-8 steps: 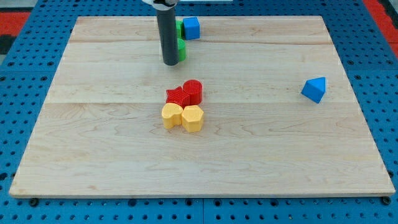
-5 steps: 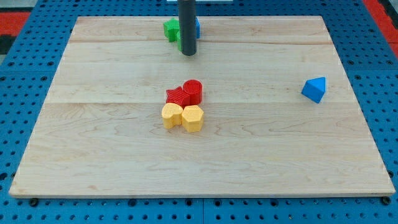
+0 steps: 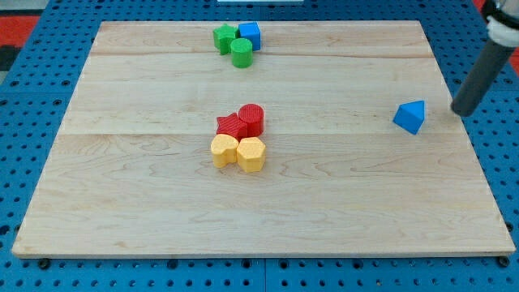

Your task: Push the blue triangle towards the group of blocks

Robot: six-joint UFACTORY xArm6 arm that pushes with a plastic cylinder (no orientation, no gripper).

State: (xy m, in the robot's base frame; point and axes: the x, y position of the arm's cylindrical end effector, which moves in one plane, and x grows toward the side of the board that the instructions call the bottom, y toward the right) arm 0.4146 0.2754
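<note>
The blue triangle (image 3: 410,117) lies near the board's right edge, alone. My tip (image 3: 462,111) is just to its right, a short gap away, over the board's right border. A group sits at the board's middle: a red star (image 3: 230,125), a red cylinder (image 3: 252,120), a yellow block (image 3: 224,151) and a yellow hexagon (image 3: 252,154), all touching.
At the view's top a green star-like block (image 3: 225,37), a green cylinder (image 3: 241,53) and a blue cube (image 3: 250,35) are clustered. The wooden board (image 3: 122,178) rests on a blue pegboard (image 3: 24,146).
My rod has swept from the top cluster far to the view's right, to beside the blue triangle. No block has moved.
</note>
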